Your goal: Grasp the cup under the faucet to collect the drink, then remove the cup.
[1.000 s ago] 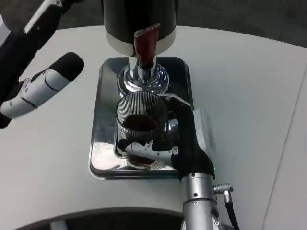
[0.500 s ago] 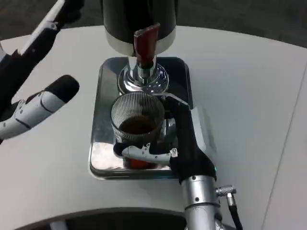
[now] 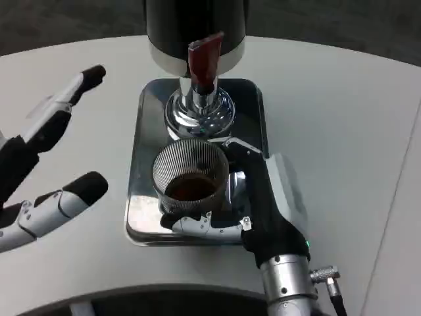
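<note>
The right hand (image 3: 253,210) wraps its fingers (image 3: 197,225) round the cup (image 3: 191,174), filled and held above the tray (image 3: 141,197) just clear of the faucet (image 3: 200,99). Removal is underway; next, bring it level onto the worktop (image 3: 342,118). The left hand (image 3: 46,164) hovers, fingers spread.

White-backed right hand (image 3: 263,204) with black fingers, ribbed silver forearm (image 3: 289,289), black cable (image 3: 339,304); white-and-black left hand (image 3: 39,171).

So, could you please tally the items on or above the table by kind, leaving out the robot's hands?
Cup: 1
Metal tray: 1
Drink dispenser with red tap lever: 1
Total: 3
</note>
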Controlling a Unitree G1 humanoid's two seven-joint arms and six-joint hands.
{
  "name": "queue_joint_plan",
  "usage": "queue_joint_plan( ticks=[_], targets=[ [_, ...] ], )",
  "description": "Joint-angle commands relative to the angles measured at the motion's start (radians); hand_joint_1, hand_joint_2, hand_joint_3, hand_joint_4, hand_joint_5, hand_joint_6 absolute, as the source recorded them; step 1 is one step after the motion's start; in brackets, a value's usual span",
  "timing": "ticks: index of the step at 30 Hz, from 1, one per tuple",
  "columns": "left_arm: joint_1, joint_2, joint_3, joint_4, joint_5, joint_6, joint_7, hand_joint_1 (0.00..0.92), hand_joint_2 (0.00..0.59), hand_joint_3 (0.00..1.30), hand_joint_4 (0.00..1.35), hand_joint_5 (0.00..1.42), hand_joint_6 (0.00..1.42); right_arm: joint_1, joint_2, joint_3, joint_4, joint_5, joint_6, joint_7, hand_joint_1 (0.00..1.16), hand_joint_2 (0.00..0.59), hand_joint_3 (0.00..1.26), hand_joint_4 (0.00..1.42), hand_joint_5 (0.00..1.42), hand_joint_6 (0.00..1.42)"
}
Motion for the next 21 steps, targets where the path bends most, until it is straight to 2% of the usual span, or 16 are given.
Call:
queue_joint_plan(
  ticks=[1,5,9,12,16,21],
  targets=[
    [0.067,0.011,0.028,-0.036,0.034,0.009,0.011,0.000,0.173,0.00,0.00,0.00,0.00,0.043,0.025,0.010,-0.083,-0.014,0.011,0.016,1.12,0.078,0.82,1.01,0.96,1.25],
    [0.114,0.026,0.062,-0.057,0.115,-0.002,0.017,0.000,0.137,0.00,0.00,0.00,0.00,0.078,0.017,0.014,-0.145,-0.025,0.028,0.040,1.12,0.077,0.82,1.01,0.96,1.26],
    [0.172,0.032,0.086,-0.084,0.195,-0.012,0.024,0.000,0.128,0.00,0.00,0.00,0.00,0.118,0.003,0.023,-0.222,-0.040,0.048,0.079,1.11,0.077,0.82,1.01,0.96,1.26],
    [0.216,0.025,0.095,-0.101,0.246,-0.005,0.034,0.000,0.114,0.00,0.00,0.00,0.00,0.146,-0.001,0.028,-0.266,-0.048,0.060,0.103,1.11,0.077,0.82,1.01,0.96,1.26],
    [0.252,0.025,0.091,-0.123,0.309,0.021,0.040,0.000,0.105,0.00,0.00,0.00,0.00,0.177,-0.003,0.035,-0.319,-0.056,0.070,0.126,1.11,0.076,0.82,1.01,0.96,1.27],
    [0.304,0.008,0.057,-0.188,0.395,0.078,0.036,0.000,0.089,0.00,0.00,0.00,0.00,0.213,-0.011,0.038,-0.372,-0.056,0.072,0.159,1.11,0.076,0.82,1.01,0.96,1.27]
  ],
)
